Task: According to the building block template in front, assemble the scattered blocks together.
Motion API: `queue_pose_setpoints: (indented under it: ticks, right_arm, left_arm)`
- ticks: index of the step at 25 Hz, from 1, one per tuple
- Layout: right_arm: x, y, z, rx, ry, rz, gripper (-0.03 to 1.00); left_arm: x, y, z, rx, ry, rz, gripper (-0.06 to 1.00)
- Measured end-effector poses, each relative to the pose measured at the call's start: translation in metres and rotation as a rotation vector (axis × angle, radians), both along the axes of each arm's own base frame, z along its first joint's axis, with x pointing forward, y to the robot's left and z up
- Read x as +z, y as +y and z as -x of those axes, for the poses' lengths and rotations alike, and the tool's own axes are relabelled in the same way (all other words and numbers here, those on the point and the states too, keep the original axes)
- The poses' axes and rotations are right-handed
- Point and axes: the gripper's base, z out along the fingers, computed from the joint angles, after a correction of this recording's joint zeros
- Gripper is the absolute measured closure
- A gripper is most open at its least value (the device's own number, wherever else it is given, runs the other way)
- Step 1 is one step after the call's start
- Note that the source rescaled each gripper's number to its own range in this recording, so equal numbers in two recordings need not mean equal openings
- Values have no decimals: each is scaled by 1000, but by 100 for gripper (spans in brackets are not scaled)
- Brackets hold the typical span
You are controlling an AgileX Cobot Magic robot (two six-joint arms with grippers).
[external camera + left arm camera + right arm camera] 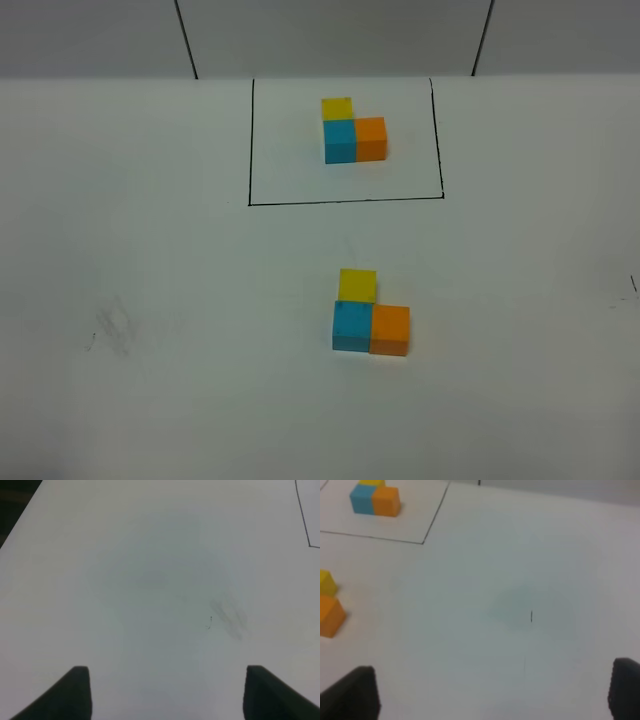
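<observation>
The building block template [354, 132] is an L of yellow, cyan and orange cubes inside a black drawn rectangle [345, 202] at the back of the table. It also shows in the right wrist view as the template [375, 500]. Nearer the front, the scattered blocks stand touching in the same L: yellow cube [357, 285] behind, cyan cube [351, 327] in front of it, orange cube [390, 331] on the cyan one's right. My left gripper [167, 695] is open over bare table. My right gripper [495, 695] is open and holds nothing, off to the side of the orange cube [330, 616] and yellow cube [326, 582]. Neither arm shows in the exterior view.
A grey smudge [115, 325] marks the white table on the left, and it appears as the smudge [230, 617] ahead of my left gripper. A short black mark [531, 616] lies ahead of my right gripper. The table's dark edge [15, 500] shows in the left wrist view.
</observation>
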Motion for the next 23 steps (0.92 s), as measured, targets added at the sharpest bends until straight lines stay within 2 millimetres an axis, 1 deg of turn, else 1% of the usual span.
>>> queue_pose_setpoints:
  ticks: [3, 7, 10, 14, 23]
  right_arm:
    - [-5, 0, -2, -14, 21, -12, 10]
    - [-5, -1, -2, -18, 21, -12, 11]
    - [-5, -1, -2, -20, 21, -10, 14]
    - [-5, -1, -2, -20, 21, -9, 23]
    - [-5, -1, -2, -21, 22, -8, 47]
  left_arm:
    - [0, 0, 0, 0, 0, 0, 49]
    - [0, 0, 0, 0, 0, 0, 49]
    - [0, 0, 0, 0, 0, 0, 49]
    - [0, 0, 0, 0, 0, 0, 49]
    - [0, 0, 0, 0, 0, 0, 49]
